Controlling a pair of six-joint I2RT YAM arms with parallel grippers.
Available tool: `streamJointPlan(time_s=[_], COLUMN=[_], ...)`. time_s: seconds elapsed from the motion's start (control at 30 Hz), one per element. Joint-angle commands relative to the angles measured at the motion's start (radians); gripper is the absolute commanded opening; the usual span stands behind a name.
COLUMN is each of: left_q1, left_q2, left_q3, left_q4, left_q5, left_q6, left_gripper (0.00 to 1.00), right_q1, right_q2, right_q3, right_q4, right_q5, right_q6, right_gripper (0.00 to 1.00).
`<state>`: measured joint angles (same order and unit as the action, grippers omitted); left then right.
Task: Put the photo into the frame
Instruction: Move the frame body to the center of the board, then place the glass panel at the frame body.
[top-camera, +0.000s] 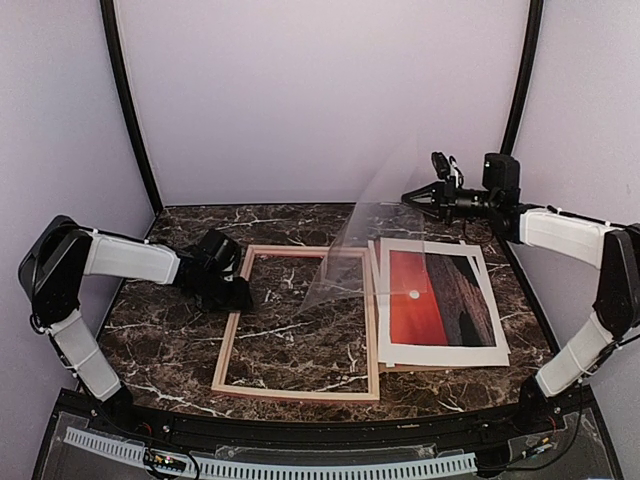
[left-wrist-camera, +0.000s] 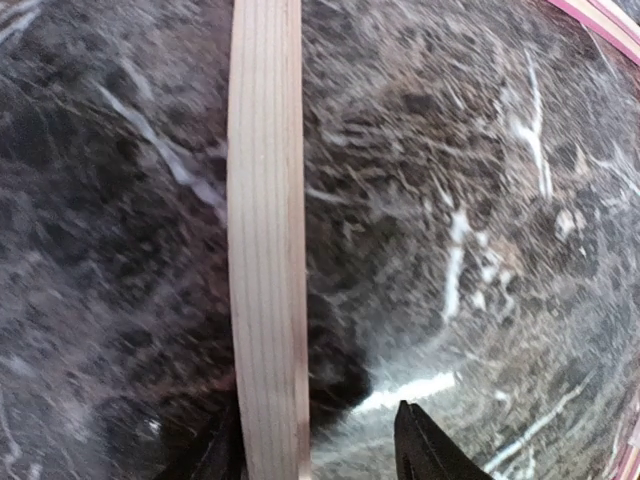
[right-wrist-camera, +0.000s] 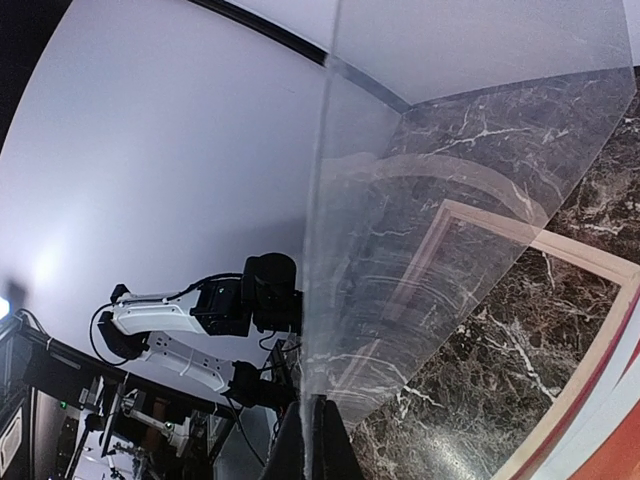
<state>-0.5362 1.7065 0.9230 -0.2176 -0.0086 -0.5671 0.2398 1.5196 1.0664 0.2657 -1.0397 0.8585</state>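
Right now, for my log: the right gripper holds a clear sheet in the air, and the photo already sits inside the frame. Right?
Not quite. The photo is not inside the frame; it lies beside it, to its right, as the top view shows. The right gripper does hold the clear sheet up.

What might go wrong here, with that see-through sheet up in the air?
1. The clear sheet is pinched only at one edge by the right gripper; it could slip or swing down onto the photo.
2. The left gripper straddles one rail of the frame with its jaws open; closing off-centre might shove the frame askew.
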Motion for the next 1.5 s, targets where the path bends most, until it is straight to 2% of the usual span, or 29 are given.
streamJointPlan(time_s=[0.0,0.1,0.23,0.3,0.4,0.57,0.7,0.87,1.1,1.27,1.47], left_q1=[-0.031,-0.031,-0.022,0.019,0.097,0.209,0.24,0.243,0.243,0.242,0.242], left_q2=[-0.079,-0.153,-0.23,-0.259,-0.317,-0.425,-0.459,-0.465,-0.451,-0.428,-0.425], left_q3=[-0.066,-0.076,-0.041,-0.03,-0.039,-0.062,-0.03,0.0,-0.004,-0.002,-0.01], left_q4=[0.054,0.055,-0.032,-0.062,-0.068,-0.039,-0.058,-0.072,-0.029,-0.032,-0.022], left_q5=[0.21,0.231,0.129,0.066,0.044,-0.058,-0.129,-0.164,-0.067,-0.038,-0.039], left_q6=[-0.088,-0.085,-0.028,-0.003,0.014,0.036,0.063,0.089,0.123,0.14,0.154], left_gripper=[0.54,0.54,0.63,0.66,0.69,0.72,0.74,0.81,0.86,0.87,0.87], right_q1=[0.039,0.065,0.123,0.167,0.224,0.355,0.43,0.429,0.41,0.388,0.384], right_q2=[0.028,0.045,0.061,0.066,0.074,0.095,0.126,0.183,0.319,0.364,0.338], right_q3=[0.058,0.08,0.11,0.126,0.147,0.172,0.159,0.056,-0.054,-0.112,-0.126], right_q4=[-0.039,-0.059,-0.074,-0.074,-0.054,0.078,0.209,0.24,0.239,0.184,0.031], right_q5=[0.027,0.044,0.065,0.08,0.098,0.101,0.089,0.138,0.215,0.268,0.335], right_q6=[-0.055,-0.062,-0.063,-0.054,-0.03,0.086,0.186,0.211,0.187,0.134,0.038], right_gripper=[0.0,0.0,0.0,0.0,0.0,0.0,0.0,0.0,0.0,0.0,0.0])
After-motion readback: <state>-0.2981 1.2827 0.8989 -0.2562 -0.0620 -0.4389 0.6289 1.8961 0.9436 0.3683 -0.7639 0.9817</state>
